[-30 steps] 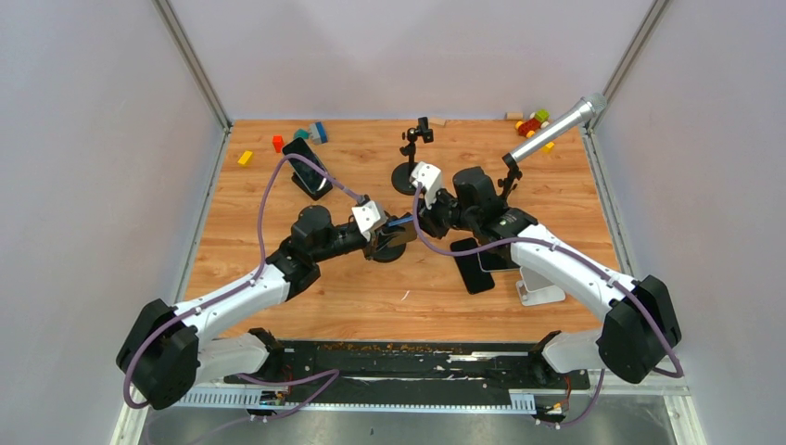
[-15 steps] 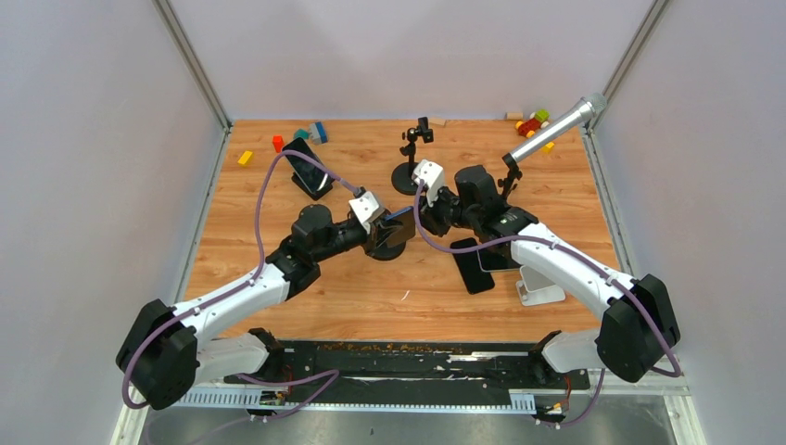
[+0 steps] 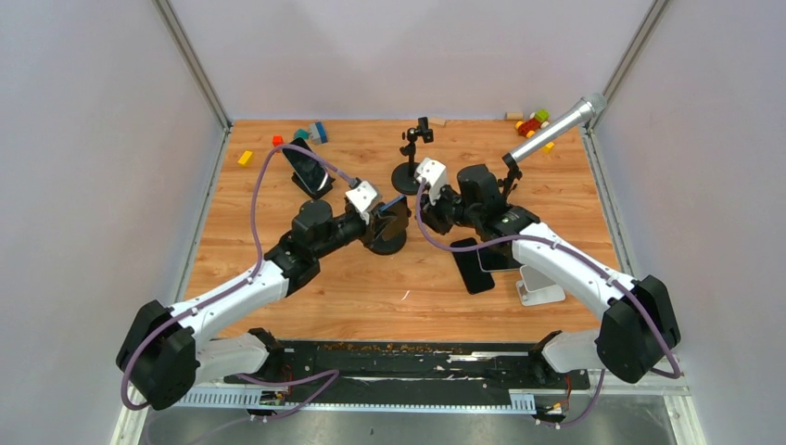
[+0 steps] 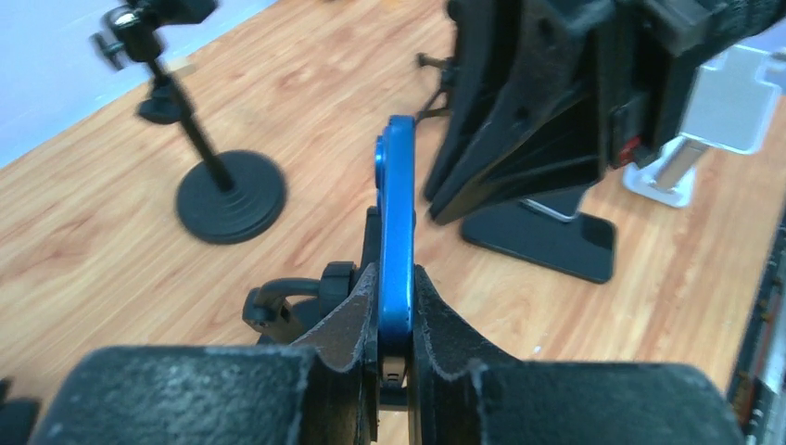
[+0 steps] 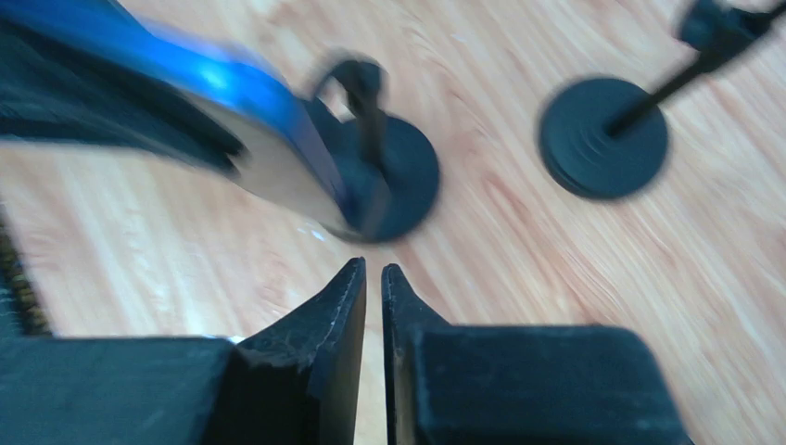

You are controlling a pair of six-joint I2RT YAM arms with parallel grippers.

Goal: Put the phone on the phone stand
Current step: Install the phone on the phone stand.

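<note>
Near: left gripper (image 4: 395,301) pinched tight on slim blue-edged phone (image 4: 397,204), held edge-up over black round-base phone stand (image 5: 400,174); contact between them unclear. Beyond: right gripper (image 5: 373,276) with jaws almost touching, empty, close beside phone. Farther: second black stand (image 4: 229,195).

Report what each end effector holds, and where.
Left end effector pinches the blue phone near one end, across its flat faces. Right end effector is shut, holding nothing.
</note>
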